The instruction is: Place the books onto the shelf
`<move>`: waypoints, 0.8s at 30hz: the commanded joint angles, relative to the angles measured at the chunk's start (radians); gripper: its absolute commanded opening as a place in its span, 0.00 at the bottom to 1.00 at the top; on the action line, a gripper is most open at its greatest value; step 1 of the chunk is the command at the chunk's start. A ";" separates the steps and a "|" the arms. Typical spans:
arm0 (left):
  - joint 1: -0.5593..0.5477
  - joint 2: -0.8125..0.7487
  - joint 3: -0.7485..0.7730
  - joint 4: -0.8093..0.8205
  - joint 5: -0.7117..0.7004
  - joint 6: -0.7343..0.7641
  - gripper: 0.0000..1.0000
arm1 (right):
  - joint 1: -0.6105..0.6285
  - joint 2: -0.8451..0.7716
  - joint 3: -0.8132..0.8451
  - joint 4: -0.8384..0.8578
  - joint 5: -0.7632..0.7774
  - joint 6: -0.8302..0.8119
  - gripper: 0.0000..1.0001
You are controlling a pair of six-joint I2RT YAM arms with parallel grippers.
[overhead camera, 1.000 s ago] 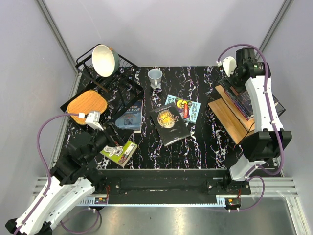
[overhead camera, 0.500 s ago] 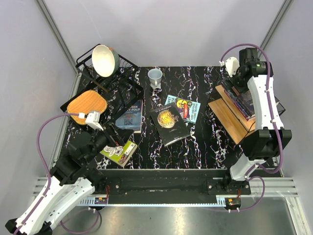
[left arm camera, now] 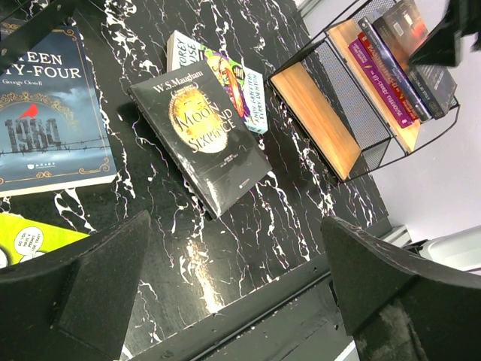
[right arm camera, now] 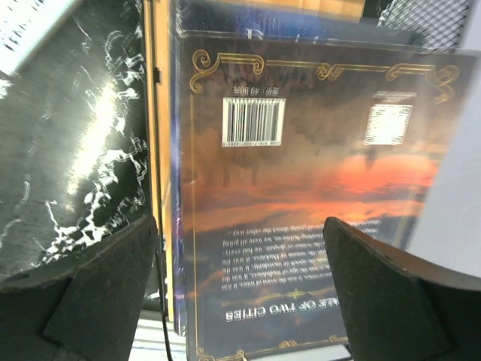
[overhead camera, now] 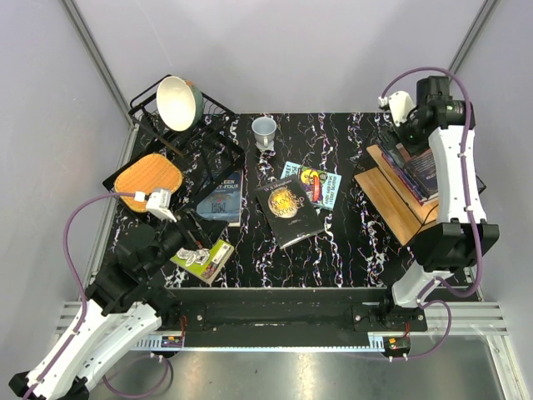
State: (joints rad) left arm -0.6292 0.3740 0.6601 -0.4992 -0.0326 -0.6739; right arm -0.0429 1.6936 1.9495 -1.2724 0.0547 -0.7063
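Note:
The shelf (overhead camera: 391, 196) stands at the table's right side, with several books (overhead camera: 422, 171) lying on its top board. My right gripper (overhead camera: 410, 137) hovers open just above them. In the right wrist view a dark brown book (right arm camera: 301, 150) lies flat below the open right gripper (right arm camera: 240, 222), and neither finger touches it. The blue-grey book (overhead camera: 221, 198), the black book with a gold disc (overhead camera: 289, 212), the teal book (overhead camera: 312, 183) and the lime green book (overhead camera: 204, 258) lie on the table. My left gripper (left arm camera: 234, 219) is open and empty over the table's near edge, beside the lime green book (left arm camera: 30, 241).
A black wire dish rack (overhead camera: 208, 146) holding a cream bowl (overhead camera: 179, 102) stands at the back left, with an orange-brown cutting board (overhead camera: 148, 177) beside it. A grey mug (overhead camera: 264, 129) sits at the back centre.
My right gripper is still over the books on the shelf, its jaws a little wider. The left arm has not moved.

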 commanded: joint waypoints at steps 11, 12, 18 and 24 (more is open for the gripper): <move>0.000 0.151 0.030 0.132 0.149 -0.062 0.99 | -0.005 -0.228 -0.021 0.108 -0.481 0.172 1.00; 0.002 0.157 0.016 0.145 0.172 -0.073 0.99 | -0.005 -0.251 -0.096 0.134 -0.502 0.189 1.00; 0.000 0.189 -0.053 0.257 0.223 -0.157 0.99 | -0.005 -0.434 -0.354 0.298 -0.645 0.224 1.00; 0.000 0.249 -0.106 0.333 0.237 -0.204 0.99 | -0.005 -0.549 -0.538 0.438 -0.818 0.332 1.00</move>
State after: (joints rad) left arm -0.6292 0.5861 0.5789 -0.2832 0.1589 -0.8307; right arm -0.0460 1.1904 1.4876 -0.9825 -0.5919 -0.4717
